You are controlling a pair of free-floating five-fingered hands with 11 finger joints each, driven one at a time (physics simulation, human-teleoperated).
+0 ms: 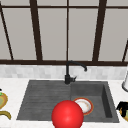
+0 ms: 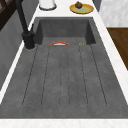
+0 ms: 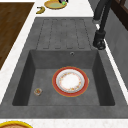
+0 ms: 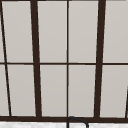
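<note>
A white plate with a red rim (image 3: 70,81) lies flat on the floor of the sink basin (image 3: 27,75); its far edge (image 2: 59,43) peeps over the basin's lip in the left side view, and it sits right of centre (image 1: 83,105) in the front view. Beside it on the basin floor rests a small round brownish bit (image 3: 38,91). A plain red ball (image 1: 67,115) covers the lower middle of the front view, overlapping the plate's left edge.
A black faucet (image 1: 68,75) stands behind the sink, with a ribbed drainboard (image 2: 65,77) on the left. On the left counter are a yellow plate (image 3: 53,4) holding something dark and green, and a banana (image 3: 40,10). Another yellow plate (image 2: 81,8) carries a dark item on the right, near a white container (image 2: 47,3).
</note>
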